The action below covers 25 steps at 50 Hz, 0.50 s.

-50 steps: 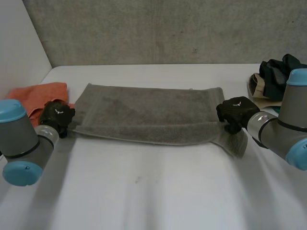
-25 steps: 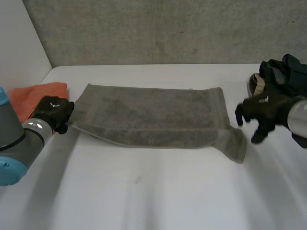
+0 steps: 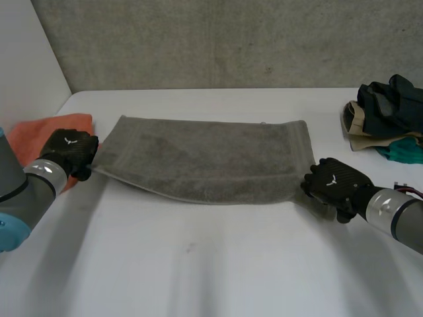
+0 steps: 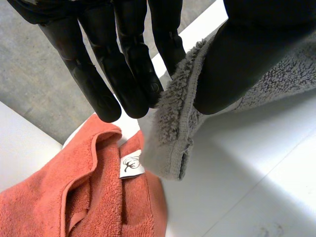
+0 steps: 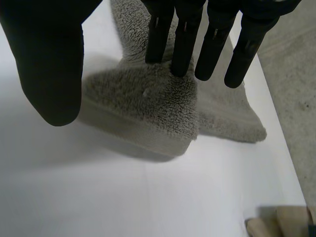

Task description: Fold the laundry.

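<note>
Towel: grey terry towel (image 3: 205, 158), folded once lengthwise, lies flat across mid-table (image 3: 211, 264); near edge looks doubled.
L side: left hand (image 3: 69, 150) at towel's near-left corner; in left wrist view the thumb & fingers (image 4: 128, 74) pinch the hemmed edge, corner raised off the table.
R side: right hand (image 3: 334, 181) at near-right corner; its fingers are straight, tips touching the loose flap (image 5: 148, 108), thumb apart, i.e. released, nothing gripped.
Step (est.): securing both ends before next fold; approx. one fold done.
Neighbours: orange towel (image 3: 46, 132) just beside left hand; clothes pile (image 3: 386, 115) at far right, well apart from the grey towel.
Risk 1: right hand closes on top layer only → layers slip, fold skews.
Risk 2: left side pulls before right grips → towel drags toward orange towel & bunches.
Risk 3: left hand sits near orange towel; a low sweep could snag it.
Risk 4: loose flap left untucked → uneven edge in next fold.
</note>
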Available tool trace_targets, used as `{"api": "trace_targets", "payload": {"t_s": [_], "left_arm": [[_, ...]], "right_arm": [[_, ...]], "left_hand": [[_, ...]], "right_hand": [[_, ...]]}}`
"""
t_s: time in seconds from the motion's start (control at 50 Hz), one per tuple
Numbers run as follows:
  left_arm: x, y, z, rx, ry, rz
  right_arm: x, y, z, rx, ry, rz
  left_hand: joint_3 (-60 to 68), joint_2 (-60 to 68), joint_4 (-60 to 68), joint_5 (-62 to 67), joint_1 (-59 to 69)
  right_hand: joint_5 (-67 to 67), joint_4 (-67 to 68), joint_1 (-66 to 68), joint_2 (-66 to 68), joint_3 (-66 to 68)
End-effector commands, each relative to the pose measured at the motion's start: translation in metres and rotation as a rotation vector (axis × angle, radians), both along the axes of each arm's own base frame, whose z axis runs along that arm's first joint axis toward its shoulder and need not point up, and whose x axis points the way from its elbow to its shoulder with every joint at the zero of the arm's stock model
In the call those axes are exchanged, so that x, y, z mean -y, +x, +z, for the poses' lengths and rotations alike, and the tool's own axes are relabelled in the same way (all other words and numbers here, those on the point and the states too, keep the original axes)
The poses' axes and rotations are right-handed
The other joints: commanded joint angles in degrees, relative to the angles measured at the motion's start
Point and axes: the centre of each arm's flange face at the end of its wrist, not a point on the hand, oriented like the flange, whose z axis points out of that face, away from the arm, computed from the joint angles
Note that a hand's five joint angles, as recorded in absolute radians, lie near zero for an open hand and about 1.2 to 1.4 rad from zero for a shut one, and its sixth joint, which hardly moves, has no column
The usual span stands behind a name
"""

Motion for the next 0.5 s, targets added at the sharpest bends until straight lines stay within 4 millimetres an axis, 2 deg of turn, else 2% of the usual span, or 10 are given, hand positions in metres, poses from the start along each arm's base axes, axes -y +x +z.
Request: {"api": "trace_targets", "payload": {"t_s": [0.02,0.2,0.28,0.3,0.32,0.36,0.44,0.5], "left_arm": [[0.004,0.003,-0.003,0.0,0.005,0.009],[0.006,0.003,-0.006,0.002,0.014,0.01],[0.005,0.001,-0.008,0.003,0.018,0.005],[0.004,0.001,-0.007,0.001,0.019,0.004],[0.003,0.0,-0.007,0.001,0.02,0.001],[0.002,-0.001,-0.007,0.007,0.022,-0.004],[-0.006,-0.002,-0.009,0.013,0.064,-0.01],[-0.017,-0.004,-0.002,0.025,0.086,-0.019]], "right_arm": [[0.018,0.007,-0.014,0.037,-0.019,0.043],[0.042,0.008,-0.032,0.031,-0.042,0.037],[0.048,0.009,-0.035,0.047,-0.042,0.032],[0.05,0.009,-0.034,0.053,-0.045,0.027],[0.051,0.01,-0.033,0.074,-0.033,0.02],[0.052,0.01,-0.032,0.097,-0.021,0.007],[0.052,0.01,-0.025,0.193,0.054,-0.063],[0.049,0.006,-0.004,0.279,0.112,-0.131]], "left_hand": [[11.74,11.52,11.37,13.23,13.37],[11.74,11.52,11.37,13.23,13.37],[11.74,11.52,11.37,13.23,13.37],[11.74,11.52,11.37,13.23,13.37],[11.74,11.52,11.37,13.23,13.37],[11.74,11.52,11.37,13.23,13.37],[11.74,11.52,11.37,13.23,13.37],[11.74,11.52,11.37,13.23,13.37]], "right_hand": [[4.35,2.98,2.16,2.82,2.71],[5.85,4.48,3.66,4.32,4.21],[18.26,16.89,16.07,16.73,16.62],[23.64,22.27,21.45,22.11,22.0],[37.52,36.14,35.33,35.98,35.87],[52.59,51.22,50.4,51.06,50.95],[52.65,51.27,50.46,51.11,51.0],[52.65,51.27,50.46,51.11,51.0]]}}
